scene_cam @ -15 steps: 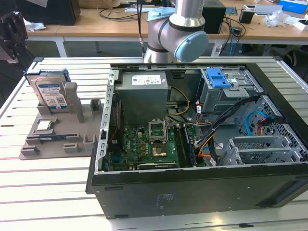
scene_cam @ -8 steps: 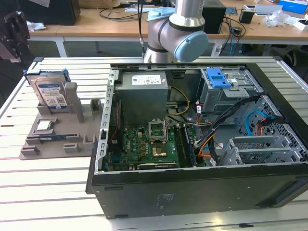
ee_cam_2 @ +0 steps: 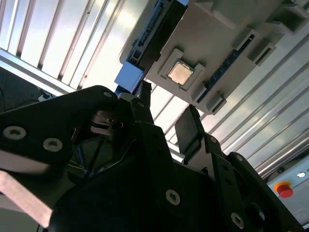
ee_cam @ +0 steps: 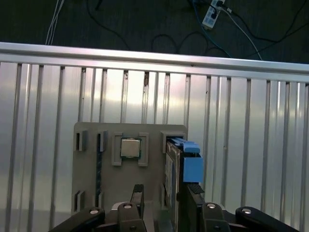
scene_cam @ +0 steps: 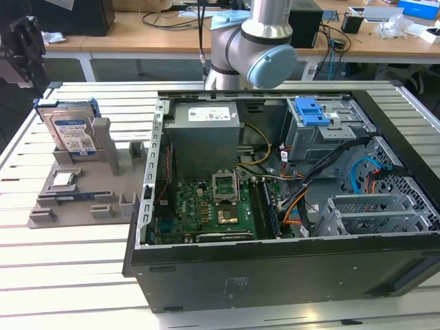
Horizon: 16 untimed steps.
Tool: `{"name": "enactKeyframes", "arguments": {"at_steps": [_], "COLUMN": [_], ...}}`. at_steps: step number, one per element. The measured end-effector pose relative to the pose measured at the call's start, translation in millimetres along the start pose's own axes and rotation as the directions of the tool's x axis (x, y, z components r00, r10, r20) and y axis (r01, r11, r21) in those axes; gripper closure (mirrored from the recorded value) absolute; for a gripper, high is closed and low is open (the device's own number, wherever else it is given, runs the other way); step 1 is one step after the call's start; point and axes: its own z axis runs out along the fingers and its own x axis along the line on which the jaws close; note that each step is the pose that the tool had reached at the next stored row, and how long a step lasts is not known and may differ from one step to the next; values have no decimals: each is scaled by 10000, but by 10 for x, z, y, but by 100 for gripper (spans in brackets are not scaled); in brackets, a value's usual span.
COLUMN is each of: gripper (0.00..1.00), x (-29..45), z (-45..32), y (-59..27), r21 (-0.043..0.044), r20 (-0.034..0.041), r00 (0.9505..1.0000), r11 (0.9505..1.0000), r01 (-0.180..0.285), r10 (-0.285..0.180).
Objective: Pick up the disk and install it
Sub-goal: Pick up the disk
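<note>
The gripper [ee_cam: 164,199] hovers, fingers [ee_cam: 137,193] spread wide and empty, above the grey holder [scene_cam: 82,189] where the disk [scene_cam: 72,132] stands upright.

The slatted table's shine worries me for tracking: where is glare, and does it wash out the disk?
First wrist view: bright bands streak the table, the disk unaffected; second wrist view: strongest glare, the gripper dark against it; exterior view: slats washed out at the left and front, the disk plainly visible.
</note>
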Motion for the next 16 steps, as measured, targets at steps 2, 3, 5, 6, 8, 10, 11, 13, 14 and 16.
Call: {"name": "enactKeyframes", "arguments": {"at_steps": [2,3,5,6,8,10,11,13,14,16], "gripper": [52,52,52,52,52,52,52,52,52,52], "x": [-5,-9,-15,-18,-27,-45,-61,-123,-137,-153], "z": [3,6,16,27,62,84,92,114,123,152], "y": [-2,-4,-7,-10,-18,-30,-38,-55,-57,-59], "r21": [-1,-2,0,-1,-2,-3,-4,-3,-4,-4], "r20": [-1,-1,-1,-1,-1,-1,-1,-9,-18,-34], "r00": [10000,10000,10000,10000,10000,10000,10000,10000,10000,10000], "r11": [10000,10000,10000,10000,10000,10000,10000,10000,10000,10000], "r01": [-1,-2,-1,-2,-2,-2,-1,-2,-2,-2], "r10": [1,2,1,2,2,2,1,2,2,2]}}
